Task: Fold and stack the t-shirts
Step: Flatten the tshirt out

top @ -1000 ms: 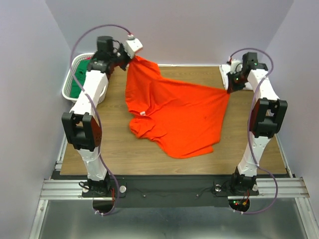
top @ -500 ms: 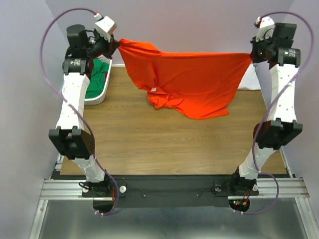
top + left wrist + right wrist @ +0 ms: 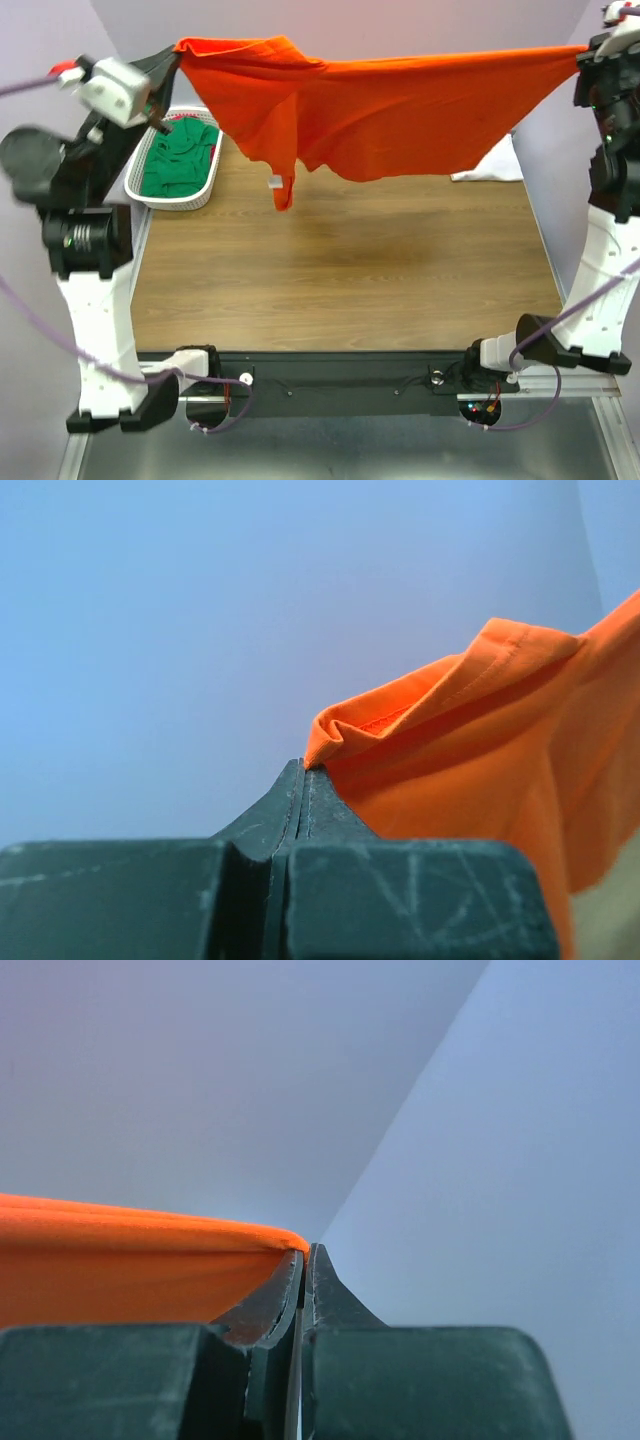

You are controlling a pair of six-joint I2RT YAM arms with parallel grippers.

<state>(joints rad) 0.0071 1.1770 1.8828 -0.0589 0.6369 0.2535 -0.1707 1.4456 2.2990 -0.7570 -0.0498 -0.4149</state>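
Gripping one end of the orange-red t-shirt (image 3: 400, 110) in the left gripper (image 3: 303, 778), jaws pressed flat together on a bunched fold of cloth. Pinching the opposite end in the right gripper (image 3: 305, 1258), likewise clamped tight on the fabric's edge. Holding the shirt stretched wide and high above the wooden surface (image 3: 350, 290), slack cloth sagging toward the left, a small white tag (image 3: 275, 181) dangling lowest. Lying bunched in the white mesh basket (image 3: 170, 203) at the surface's far left: the dark green t-shirt (image 3: 180, 165). Resting at the far right edge: the white t-shirt (image 3: 490, 165).
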